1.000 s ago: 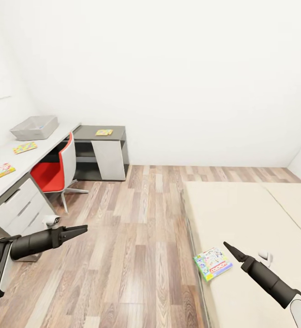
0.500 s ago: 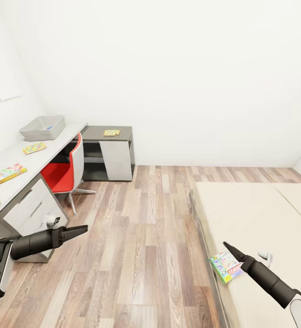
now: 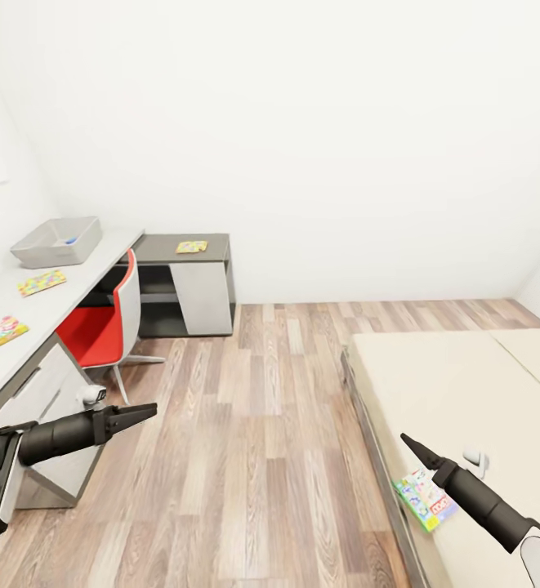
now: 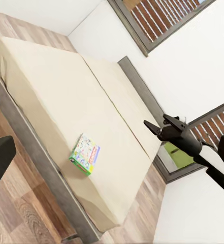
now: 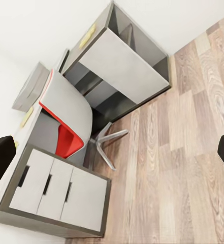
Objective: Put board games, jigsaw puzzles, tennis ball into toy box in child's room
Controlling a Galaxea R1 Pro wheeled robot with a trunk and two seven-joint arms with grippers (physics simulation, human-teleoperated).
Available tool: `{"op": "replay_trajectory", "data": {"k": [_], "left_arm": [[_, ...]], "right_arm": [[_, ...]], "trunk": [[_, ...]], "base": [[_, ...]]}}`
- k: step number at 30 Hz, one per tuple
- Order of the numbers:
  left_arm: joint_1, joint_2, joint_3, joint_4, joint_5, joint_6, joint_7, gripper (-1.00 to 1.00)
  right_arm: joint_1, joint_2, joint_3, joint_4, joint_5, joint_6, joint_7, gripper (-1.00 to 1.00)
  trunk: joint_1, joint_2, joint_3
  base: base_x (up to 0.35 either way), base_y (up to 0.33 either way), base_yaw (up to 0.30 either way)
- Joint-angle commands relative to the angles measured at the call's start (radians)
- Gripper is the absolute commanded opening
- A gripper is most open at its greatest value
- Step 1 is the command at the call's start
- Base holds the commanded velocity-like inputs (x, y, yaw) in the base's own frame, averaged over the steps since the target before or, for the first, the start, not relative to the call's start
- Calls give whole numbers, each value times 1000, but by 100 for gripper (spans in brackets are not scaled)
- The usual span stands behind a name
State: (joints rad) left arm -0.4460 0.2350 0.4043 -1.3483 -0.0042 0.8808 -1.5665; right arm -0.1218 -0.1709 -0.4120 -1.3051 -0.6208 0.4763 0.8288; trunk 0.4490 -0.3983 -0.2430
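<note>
Wide plank floor between table and bed; board game at bed edge; both grippers open, empty.

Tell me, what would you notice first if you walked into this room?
Probably the red chair, tucked under the long grey table by the left wall, because it is the brightest thing there. Next, the colourful board game lying at the edge of the cream bed on the right. Two black robot arms reach in from the front.
</note>
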Motion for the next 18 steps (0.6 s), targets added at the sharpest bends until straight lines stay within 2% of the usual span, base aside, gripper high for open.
{"op": "replay_trajectory", "data": {"k": [1, 9, 16, 18], "left_arm": [[0, 0, 0, 0, -1, 11, -4, 100], [0, 1, 0, 0, -2, 11, -4, 100], [0, 3, 0, 2, -6, 11, -4, 100], [0, 4, 1, 19, -19, 7, 16, 100]], "right_arm": [[-1, 0, -1, 0, -6, 8, 1, 100], [-1, -1, -1, 0, -7, 8, 1, 100], [-1, -7, -2, 0, -10, 10, 1, 100], [-1, -8, -2, 1, -11, 11, 1, 100]], "trunk": [[1, -2, -1], [1, -2, 6], [1, -2, 13], [1, -2, 15]], "base": [[252, 205, -235], [233, 161, -241], [63, 25, -244], [16, 6, -244]]}}
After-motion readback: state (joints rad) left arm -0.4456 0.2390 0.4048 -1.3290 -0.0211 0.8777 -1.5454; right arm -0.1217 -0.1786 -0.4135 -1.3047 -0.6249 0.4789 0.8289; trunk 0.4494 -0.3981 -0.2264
